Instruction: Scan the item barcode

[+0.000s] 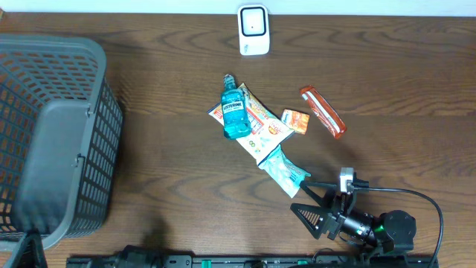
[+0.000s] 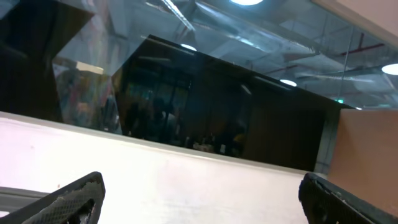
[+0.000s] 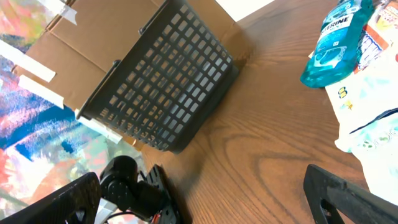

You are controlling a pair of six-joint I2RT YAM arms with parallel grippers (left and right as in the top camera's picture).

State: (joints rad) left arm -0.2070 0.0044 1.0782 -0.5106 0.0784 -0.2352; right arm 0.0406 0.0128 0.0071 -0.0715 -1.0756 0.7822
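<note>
Trouble could come if the wide-open, empty right claw [image 1: 300, 195] closes on the crinkly teal plastic pouch [image 1: 285, 170] just ahead of it, dragging the adjoining white snack packet [image 1: 262, 140] and blue mouthwash bottle [image 1: 233, 112] beyond.

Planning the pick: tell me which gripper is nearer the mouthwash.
Right. The right gripper is front-right of the mouthwash; the left gripper is farther, by the basket, facing a wall.

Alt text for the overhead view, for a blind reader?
A blue mouthwash bottle lies on snack packets on a table, with a white device at the far edge, a grey basket left, the open right gripper in front.
</note>
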